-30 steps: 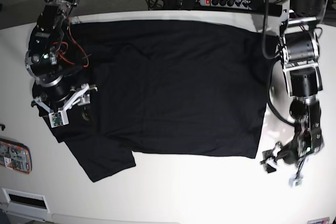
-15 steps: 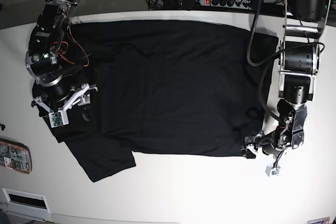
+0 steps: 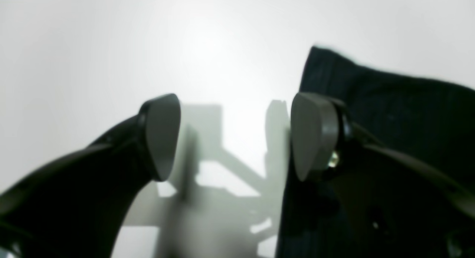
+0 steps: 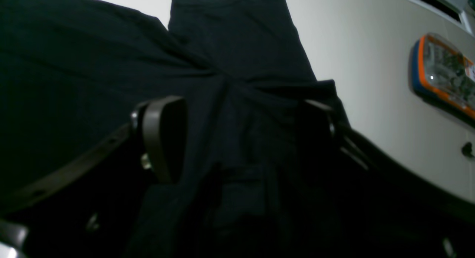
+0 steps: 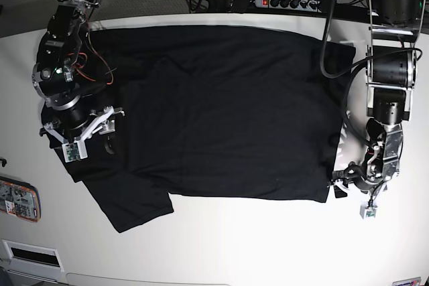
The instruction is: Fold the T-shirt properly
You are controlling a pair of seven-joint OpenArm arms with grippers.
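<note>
The T-shirt (image 5: 221, 112) lies spread flat on the table (image 5: 268, 246). The left gripper (image 3: 233, 139) sits low at the shirt's hem corner, jaws apart and empty (one finger (image 3: 315, 135) over fabric, the other over bare table). The right gripper (image 4: 241, 135) hangs spread above the sleeve area; it seems to grip nothing, though the dark view is poor.

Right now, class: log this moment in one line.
T-shirt: flat on table, unfolded | left gripper: jaws open at hem corner | right gripper: jaws open over sleeve side | nothing held
</note>
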